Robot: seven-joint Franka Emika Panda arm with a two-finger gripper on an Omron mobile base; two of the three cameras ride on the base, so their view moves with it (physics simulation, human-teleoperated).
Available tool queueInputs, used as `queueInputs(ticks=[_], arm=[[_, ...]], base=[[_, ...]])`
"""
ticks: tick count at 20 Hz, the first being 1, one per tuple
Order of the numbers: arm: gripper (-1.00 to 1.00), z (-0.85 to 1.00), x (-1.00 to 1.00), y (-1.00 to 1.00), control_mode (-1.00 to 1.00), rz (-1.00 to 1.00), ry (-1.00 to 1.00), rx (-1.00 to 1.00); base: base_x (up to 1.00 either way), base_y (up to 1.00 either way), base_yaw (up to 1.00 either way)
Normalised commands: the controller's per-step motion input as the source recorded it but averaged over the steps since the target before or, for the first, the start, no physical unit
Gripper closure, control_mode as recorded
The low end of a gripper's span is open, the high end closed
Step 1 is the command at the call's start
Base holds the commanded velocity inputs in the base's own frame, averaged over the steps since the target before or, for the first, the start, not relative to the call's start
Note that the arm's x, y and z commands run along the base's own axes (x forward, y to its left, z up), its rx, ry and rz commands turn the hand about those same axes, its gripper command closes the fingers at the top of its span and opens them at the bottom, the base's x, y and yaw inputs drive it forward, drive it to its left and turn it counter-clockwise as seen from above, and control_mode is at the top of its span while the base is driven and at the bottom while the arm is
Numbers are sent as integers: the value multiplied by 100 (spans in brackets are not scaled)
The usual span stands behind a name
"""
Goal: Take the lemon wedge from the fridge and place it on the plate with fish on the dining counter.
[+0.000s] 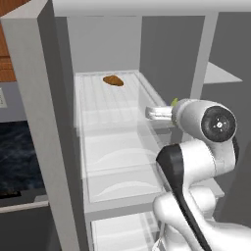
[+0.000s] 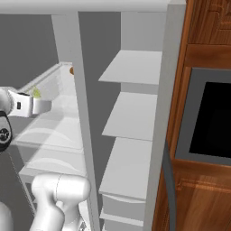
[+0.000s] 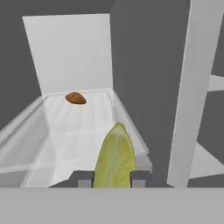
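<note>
because the wedge (image 1: 174, 102) has to leave the fridge (image 1: 37, 98) before it can go to the plate, the arm in the left base view reaches forward from the lower right with its forearm rising steeply, wrist at the near right edge of the upper shelf (image 1: 112, 100). a sliver of yellow-green peeks just above the wrist, so the wedge sits at the tool end, over the shelf's right side. the brown food (image 1: 113, 80) lies far back on that shelf, well apart from the arm, which suggests it was left alone on purpose.

in the right base view the tool (image 2: 41, 106) points right and a little into the fridge, level with the same shelf, left of the white centre post (image 2: 81, 113). the wedge shows as a small green tip above the wrist. the right half's shelves are bare.

in the hand view the wedge stands upright between the two dark fingertips (image 3: 82, 178), its pointed end away from the camera. the jaws are closed narrowly against its two sides, with no gap visible, so i judge it firmly pinched and lifted off the shelf, though contact underneath is hidden. the brown food rests far ahead near the back wall. the post stands close on the right, so backing straight out looks the safe course.
</note>
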Motion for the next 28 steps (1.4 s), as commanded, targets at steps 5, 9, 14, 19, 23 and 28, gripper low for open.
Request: queueInputs(ticks=[5, 9, 14, 19, 23, 28], arm=[[100, 18, -82, -63, -100, 0, -5, 9], [100, 0, 0, 0, -100, -3, 0, 0], [100, -1, -65, -6, 100, 1, 1, 6], [100, 0, 0, 0, 100, 0, 0, 0], [100, 0, 0, 0, 100, 0, 0, 0], [100, 0, 0, 0, 100, 0, 0, 0]], base=[[0, 0, 0], [0, 0, 0], [-20, -9, 3], [-100, -61, 38], [-96, -41, 54], [-49, -6, 75]])
